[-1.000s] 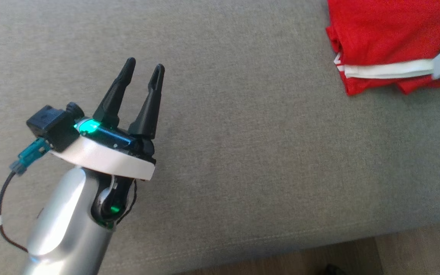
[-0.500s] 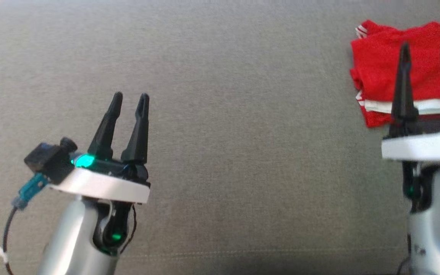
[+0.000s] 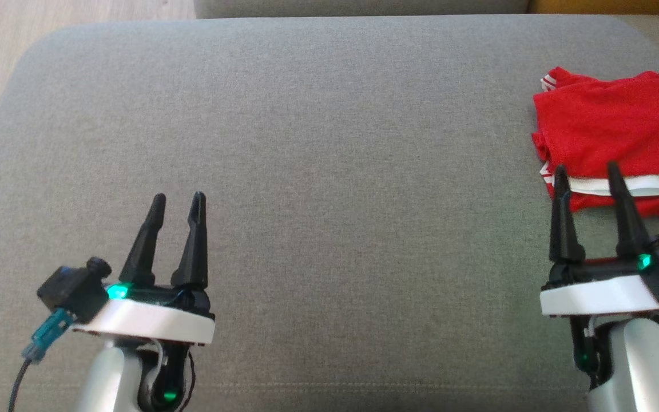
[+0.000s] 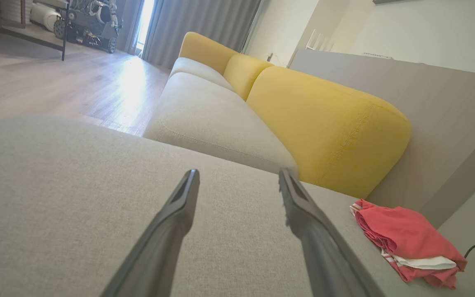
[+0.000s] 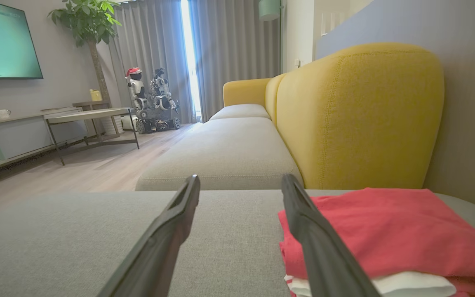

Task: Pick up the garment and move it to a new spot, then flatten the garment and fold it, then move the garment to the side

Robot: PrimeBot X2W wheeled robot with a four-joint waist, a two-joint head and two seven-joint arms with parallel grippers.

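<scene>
Red garment (image 3: 615, 131) lies folded at far right of grey cushion (image 3: 329, 143). Left gripper (image 3: 179, 197) near left, right gripper (image 3: 586, 167) just short of garment, both empty, fingers apart. Cloth looks soft, light, limp (layers may slide); pinch near edge through all layers

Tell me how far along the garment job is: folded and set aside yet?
Done, by the look of it: the red garment lies folded in a compact stack at the right side of the grey cushion. In hand: nothing; the left pincer and right pincer both stand open and empty, the right one by the garment's near edge. Left: apparently nothing.
</scene>
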